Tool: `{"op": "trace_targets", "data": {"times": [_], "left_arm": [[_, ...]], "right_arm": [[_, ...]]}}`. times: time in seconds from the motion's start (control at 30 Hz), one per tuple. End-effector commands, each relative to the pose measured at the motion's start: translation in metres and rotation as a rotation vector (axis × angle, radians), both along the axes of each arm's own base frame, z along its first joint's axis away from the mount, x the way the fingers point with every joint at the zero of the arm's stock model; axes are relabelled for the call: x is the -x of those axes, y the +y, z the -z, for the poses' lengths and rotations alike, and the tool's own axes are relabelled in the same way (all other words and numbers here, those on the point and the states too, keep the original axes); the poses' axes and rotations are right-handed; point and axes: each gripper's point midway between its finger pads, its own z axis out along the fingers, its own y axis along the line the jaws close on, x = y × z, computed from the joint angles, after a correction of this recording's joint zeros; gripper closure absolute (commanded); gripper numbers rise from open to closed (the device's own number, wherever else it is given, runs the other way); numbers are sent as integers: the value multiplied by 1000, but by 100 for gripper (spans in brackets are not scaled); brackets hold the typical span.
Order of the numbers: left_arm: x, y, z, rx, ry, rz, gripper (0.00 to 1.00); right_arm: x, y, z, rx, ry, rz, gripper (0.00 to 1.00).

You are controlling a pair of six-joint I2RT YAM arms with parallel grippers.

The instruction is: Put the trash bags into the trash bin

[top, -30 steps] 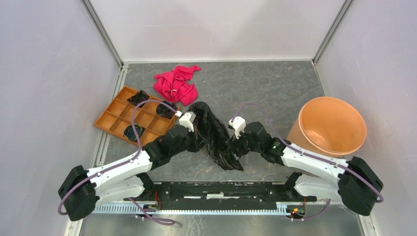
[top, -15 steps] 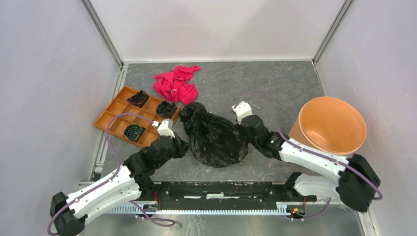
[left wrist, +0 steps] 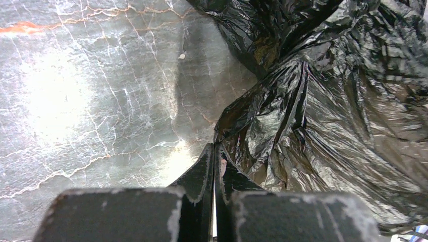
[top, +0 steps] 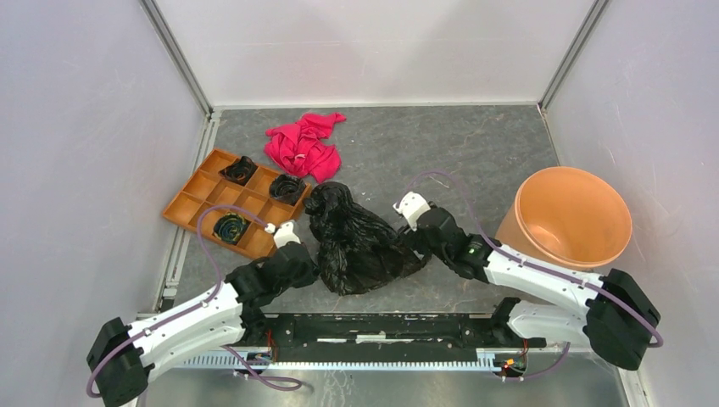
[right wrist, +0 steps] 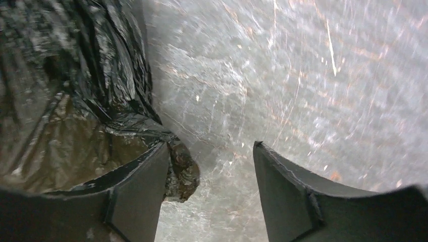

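Far left, the orange tray (top: 197, 197) holds small black wads (top: 287, 188) in three compartments, likely more bags, too small to confirm. The pink cloth (top: 301, 146) lies behind it; ignore that. Next, your left gripper (left wrist: 214, 148): jaws pressed together, and in the left wrist view a pleat of film runs straight into the tips with creases fanning out from there. That reads as a pinch on the near-left edge of the big trash bag (top: 360, 242). The bag lies flat on the table at centre, between the two arms. It is a crumpled heap with a knobby end pointing far-left toward the tray and a flatter skirt spreading near-right. The right gripper (right wrist: 211, 146) is at that right edge. Its jaws are wide apart and hold nothing, and mostly bare table shows between them. A bunched corner of film sits against the inside of the left finger, in the gap. Rightmost is the trash bin (top: 585, 182), well apart from the bag, by the right wall next to the right arm's base, mouth open and nothing seen inside. What matters: the bin lies to the right of the bag, so the haul goes rightward past the right arm, which is much nearer the bin. My call is the right arm needs to shift onto the film and close before anything lifts; the left pinch alone looks too thin to carry it across.
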Motion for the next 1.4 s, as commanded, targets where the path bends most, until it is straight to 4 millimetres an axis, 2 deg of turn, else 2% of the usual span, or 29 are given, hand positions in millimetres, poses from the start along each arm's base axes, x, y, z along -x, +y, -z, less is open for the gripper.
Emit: {"op": "trace_targets", "data": {"times": [0.0,0.13,0.2,0.37,0.43,0.5,0.6,0.7,0.87,0.9,0.97,1.0,1.03,1.07,1.13,1.17,1.27,1.37], "left_arm": [[0,-7,-2,52,18,-26,98],[0,-8,-3,71,12,-33,98],[0,-7,-6,75,7,-34,98],[0,-4,-9,78,-3,-39,98],[1,-4,-10,78,-5,-38,98],[1,-2,-11,75,-8,-40,98],[1,1,-12,69,-13,-45,98],[1,3,-14,68,-24,-50,98],[-1,4,-15,64,-34,-56,98],[-1,4,-16,63,-35,-54,98],[-2,2,-19,65,-36,-50,98],[-3,1,-22,69,-38,-48,98],[-4,0,-25,72,-42,-44,98],[-4,-2,-28,72,-45,-39,98],[-6,-6,-36,77,-52,-21,94],[-7,-9,-40,86,-57,-12,86],[-8,-23,-52,135,-70,32,54],[-6,-38,-59,201,-72,80,20]], "right_arm": [[-8,38,-53,38,-138,-209,28],[3,79,-65,100,-204,-357,20],[9,100,-59,139,-208,-431,18],[18,145,-28,201,-171,-543,18],[21,155,-16,231,-168,-568,20],[18,152,-3,283,-170,-543,24],[8,135,10,411,-178,-464,34],[6,122,12,469,-199,-426,34],[3,105,11,473,-244,-365,36],[4,102,14,474,-245,-364,43],[2,106,12,427,-269,-345,75],[1,107,11,410,-270,-335,85],[0,109,8,389,-272,-321,95],[-2,111,3,361,-273,-297,100],[-10,106,-9,281,-262,-232,100],[-13,104,-14,224,-239,-209,100],[-25,88,-30,38,-175,-114,100],[-23,82,-42,-134,-115,-98,100]]}}
